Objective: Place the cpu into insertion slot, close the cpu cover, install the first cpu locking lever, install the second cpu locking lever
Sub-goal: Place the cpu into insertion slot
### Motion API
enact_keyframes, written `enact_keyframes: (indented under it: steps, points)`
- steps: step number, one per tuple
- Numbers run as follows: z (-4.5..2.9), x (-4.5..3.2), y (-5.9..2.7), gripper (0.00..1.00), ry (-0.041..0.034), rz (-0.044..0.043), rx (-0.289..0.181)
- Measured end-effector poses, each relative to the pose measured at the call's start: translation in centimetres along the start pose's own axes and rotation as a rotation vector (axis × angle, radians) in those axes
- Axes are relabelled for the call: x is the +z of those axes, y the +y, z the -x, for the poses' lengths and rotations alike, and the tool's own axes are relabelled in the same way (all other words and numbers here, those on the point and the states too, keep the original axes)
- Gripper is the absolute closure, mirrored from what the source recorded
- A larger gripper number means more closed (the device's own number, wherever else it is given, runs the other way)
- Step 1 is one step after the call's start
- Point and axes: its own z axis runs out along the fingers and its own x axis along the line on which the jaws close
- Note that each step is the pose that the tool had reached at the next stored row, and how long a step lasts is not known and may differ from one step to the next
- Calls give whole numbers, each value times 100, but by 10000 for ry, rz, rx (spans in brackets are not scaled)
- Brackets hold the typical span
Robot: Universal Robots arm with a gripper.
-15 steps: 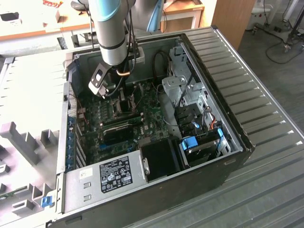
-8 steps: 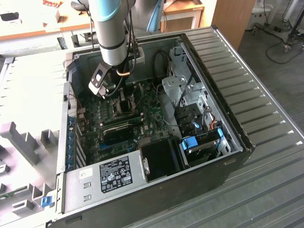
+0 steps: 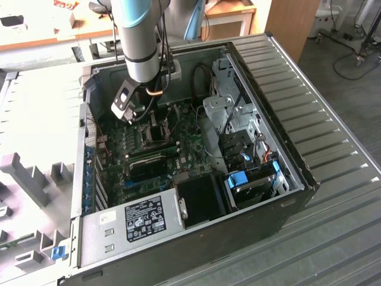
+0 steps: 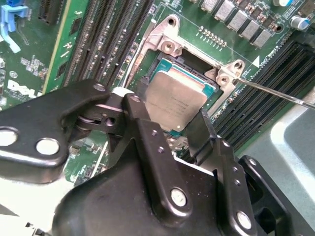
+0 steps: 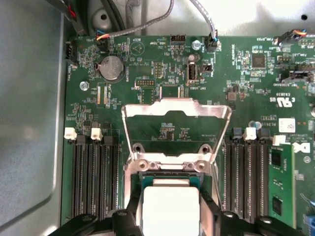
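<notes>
Corrugated grey table [image 3: 339,155] carries an open computer case [image 3: 250,217], and the arm reaches into its far part, toward the exterior view's left. The gripper [image 4: 172,112] has its black fingers [image 4: 147,132] set against two opposite edges of the cpu [image 4: 174,93], clamped on it as far as both wrist views show. The cpu lies flat and square over the insertion slot [image 4: 189,63]; whether seated or just above cannot be told. The cpu cover [image 5: 176,109] stands tilted up, hinged at the slot's edge away from the gripper, clear of the cpu.
</notes>
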Motion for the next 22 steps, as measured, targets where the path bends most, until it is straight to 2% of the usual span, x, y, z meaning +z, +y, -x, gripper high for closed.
enact_keyframes:
  steps: [1, 2, 9, 15, 22]
  points:
    - [1, 0, 0, 45, -5, 0, 0]
    - [2, -2, 0, 39, -10, -1, 0]
    - [3, -12, -1, 39, -17, -7, 0]
    - [1, -88, 4, 39, -16, -6, 0]
    - [-2, -220, 12, 39, -17, -7, 0]
